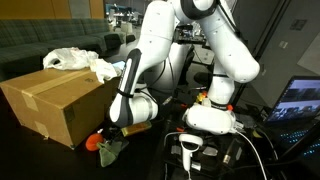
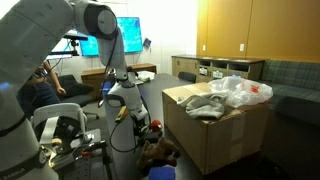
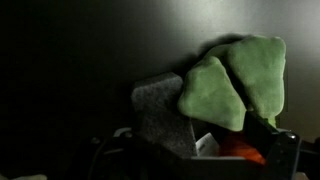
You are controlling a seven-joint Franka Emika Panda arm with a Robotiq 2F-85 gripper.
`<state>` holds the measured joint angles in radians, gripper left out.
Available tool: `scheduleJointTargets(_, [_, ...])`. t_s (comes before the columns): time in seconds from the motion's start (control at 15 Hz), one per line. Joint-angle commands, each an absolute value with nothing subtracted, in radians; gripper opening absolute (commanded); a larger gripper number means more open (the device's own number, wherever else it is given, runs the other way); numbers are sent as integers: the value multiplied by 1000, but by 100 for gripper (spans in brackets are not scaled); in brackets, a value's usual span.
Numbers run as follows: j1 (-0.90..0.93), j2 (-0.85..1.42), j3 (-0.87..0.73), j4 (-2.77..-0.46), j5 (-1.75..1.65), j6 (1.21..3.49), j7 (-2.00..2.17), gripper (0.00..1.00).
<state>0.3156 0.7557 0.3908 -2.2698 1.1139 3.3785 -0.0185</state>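
Note:
A plush toy with green leaf-shaped parts, a grey felt piece and an orange part (image 3: pixel 230 85) fills the lower middle of the wrist view. In an exterior view it lies low on the dark table top, just beside the cardboard box (image 1: pixel 60 100). My gripper (image 1: pixel 114 133) points down right above it. A dark finger shows at the right of the toy (image 3: pixel 286 152), and the orange part and a white tag sit between the fingers. The fingers look spread around the toy. In an exterior view the gripper (image 2: pixel 143 128) is low beside the box (image 2: pixel 215 125).
Crumpled clear plastic (image 1: pixel 75 60) lies on top of the box (image 2: pixel 235 90). A white scanner-like device and cables lie on the stand by the robot base (image 1: pixel 190 148). Monitors glow behind (image 2: pixel 125 35). A person sits nearby (image 2: pixel 40 85).

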Motion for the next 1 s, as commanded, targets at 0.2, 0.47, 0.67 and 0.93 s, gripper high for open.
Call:
scheduleJointTargets(0.2, [353, 764, 332, -2219, 1128, 3382, -8, 100])
scheduleJointTargets(0.47, [400, 764, 242, -2227, 1007, 3346, 131, 100])
scheduleJointTargets(0.67, [418, 769, 199, -2226, 949, 3325, 193, 100])
scheduleJointTargets(0.93, [457, 769, 143, -2230, 882, 3275, 254, 100])
